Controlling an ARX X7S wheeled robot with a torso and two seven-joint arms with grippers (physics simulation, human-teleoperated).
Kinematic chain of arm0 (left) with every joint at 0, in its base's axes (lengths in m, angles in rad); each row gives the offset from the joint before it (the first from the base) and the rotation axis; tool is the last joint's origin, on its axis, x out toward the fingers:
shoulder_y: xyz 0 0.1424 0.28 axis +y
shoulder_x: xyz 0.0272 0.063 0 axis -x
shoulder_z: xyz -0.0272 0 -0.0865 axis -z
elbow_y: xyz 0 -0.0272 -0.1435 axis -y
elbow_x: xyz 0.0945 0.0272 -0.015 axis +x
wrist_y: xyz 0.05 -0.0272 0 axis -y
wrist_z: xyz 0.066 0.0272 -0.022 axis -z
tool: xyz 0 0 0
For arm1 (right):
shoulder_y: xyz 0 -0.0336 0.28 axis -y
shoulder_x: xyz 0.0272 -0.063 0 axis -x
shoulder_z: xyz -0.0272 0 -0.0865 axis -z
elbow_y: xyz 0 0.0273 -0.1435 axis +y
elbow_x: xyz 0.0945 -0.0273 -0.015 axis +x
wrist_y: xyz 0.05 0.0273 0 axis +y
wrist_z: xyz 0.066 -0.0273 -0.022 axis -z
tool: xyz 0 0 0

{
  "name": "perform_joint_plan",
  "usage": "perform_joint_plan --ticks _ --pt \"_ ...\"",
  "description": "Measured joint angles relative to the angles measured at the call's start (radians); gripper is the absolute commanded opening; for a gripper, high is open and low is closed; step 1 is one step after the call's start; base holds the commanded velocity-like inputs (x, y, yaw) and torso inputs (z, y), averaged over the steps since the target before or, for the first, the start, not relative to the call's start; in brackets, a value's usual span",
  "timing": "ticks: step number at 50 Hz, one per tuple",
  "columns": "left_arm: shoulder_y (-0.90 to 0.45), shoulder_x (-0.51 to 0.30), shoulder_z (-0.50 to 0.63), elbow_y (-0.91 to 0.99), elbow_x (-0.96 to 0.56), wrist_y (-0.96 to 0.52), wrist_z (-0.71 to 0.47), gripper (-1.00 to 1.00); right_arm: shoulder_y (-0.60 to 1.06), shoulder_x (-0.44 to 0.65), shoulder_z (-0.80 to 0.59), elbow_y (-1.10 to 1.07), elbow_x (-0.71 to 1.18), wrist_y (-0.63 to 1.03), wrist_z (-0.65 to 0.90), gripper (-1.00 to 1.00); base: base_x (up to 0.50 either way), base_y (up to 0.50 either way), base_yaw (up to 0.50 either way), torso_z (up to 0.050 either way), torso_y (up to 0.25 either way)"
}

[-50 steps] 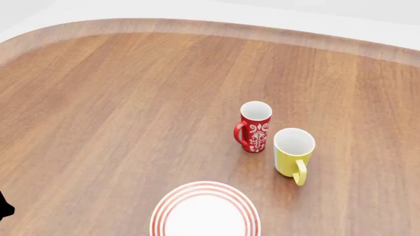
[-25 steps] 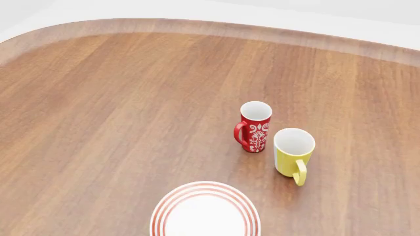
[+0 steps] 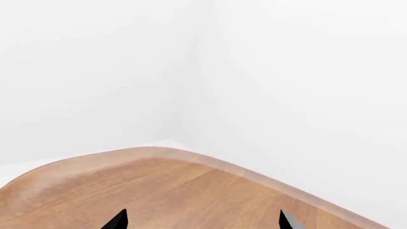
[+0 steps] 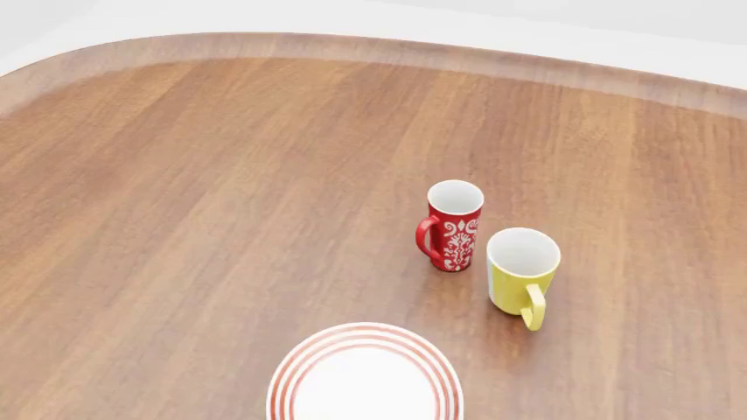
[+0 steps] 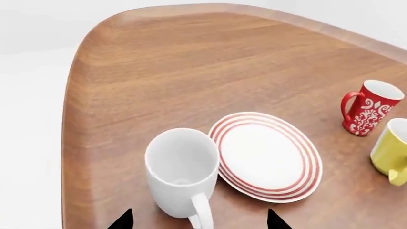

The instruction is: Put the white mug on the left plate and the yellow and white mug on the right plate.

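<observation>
- Right gripper (image 5: 197, 222): only the two dark fingertips show at the edge of the right wrist view. They stand well apart, with nothing held between them. Neither arm shows in the head view.
- The white mug (image 5: 182, 171): upright on the table (image 5: 190, 62), just ahead of the right jaws and roughly centred on the gap between them. Its loop handle points back toward the jaws, and its side is just beside the plate's rim, possibly touching it. I judge the gripper is lined up on it for a first grasp; the handle lying in the gap may get in the way of a body grip.
- Ringed plate (image 5: 267, 155): flat on the table, ahead of the right jaws and off to one side, just past the white mug. Nothing is on it. Only one plate is in view, so I cannot tell whether it is the left or the right one.
- The yellow and white mug (image 4: 522, 271): upright, well beyond the right jaws, past the plate. Not on any plate.
- Red patterned mug (image 4: 452, 225): upright, near the yellow one but apart from it; no part of the task.
- Left gripper (image 3: 200, 222): two fingertips spread wide, nothing between them. Ahead of them is only bare table edge and white wall; none of the task's things are near.
- Progress, as I judge it: neither mug placed yet.
</observation>
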Motion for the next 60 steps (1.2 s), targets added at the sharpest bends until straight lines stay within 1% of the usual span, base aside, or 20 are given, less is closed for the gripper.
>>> perform_joint_plan --ticks 15,43,60 --pt "0.002 -0.003 0.003 0.001 -0.002 0.006 -0.005 1.0 0.123 0.025 -0.041 0.067 0.038 0.059 -0.042 1.0 0.0 0.0 0.0 0.0 0.0" --pt "0.015 -0.008 0.013 0.019 -0.007 0.014 -0.018 1.0 0.398 -0.006 -0.247 0.236 -0.003 0.205 -0.123 1.0 0.0 0.0 0.0 0.0 0.0" --pt "0.024 -0.012 0.014 0.036 -0.016 0.016 -0.028 1.0 0.541 -0.021 -0.369 0.267 -0.039 0.3 -0.167 1.0 0.0 0.0 0.0 0.0 0.0"
